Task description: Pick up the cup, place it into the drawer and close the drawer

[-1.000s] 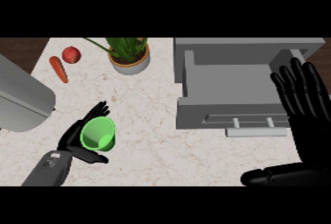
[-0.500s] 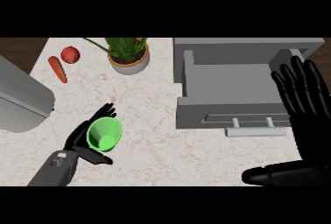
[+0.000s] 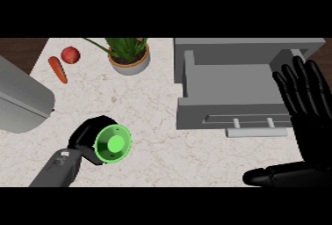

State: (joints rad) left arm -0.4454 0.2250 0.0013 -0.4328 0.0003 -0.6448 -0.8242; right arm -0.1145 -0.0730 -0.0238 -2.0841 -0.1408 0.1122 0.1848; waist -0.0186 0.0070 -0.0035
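Observation:
The green cup is in my left hand, whose fingers curl round it; it is tipped so that its open mouth faces the camera. It hangs over the marble counter, left of the grey drawer, which stands pulled open with its inside bare and its handle at the front. My right hand stays open, fingers up, at the drawer's right edge.
A potted plant stands at the back of the counter. A red tomato and an orange carrot lie at the back left. A large grey appliance fills the left edge.
My left hand has closed round the cup and tipped it further, but its open mouth still faces up. The right hand has not moved.

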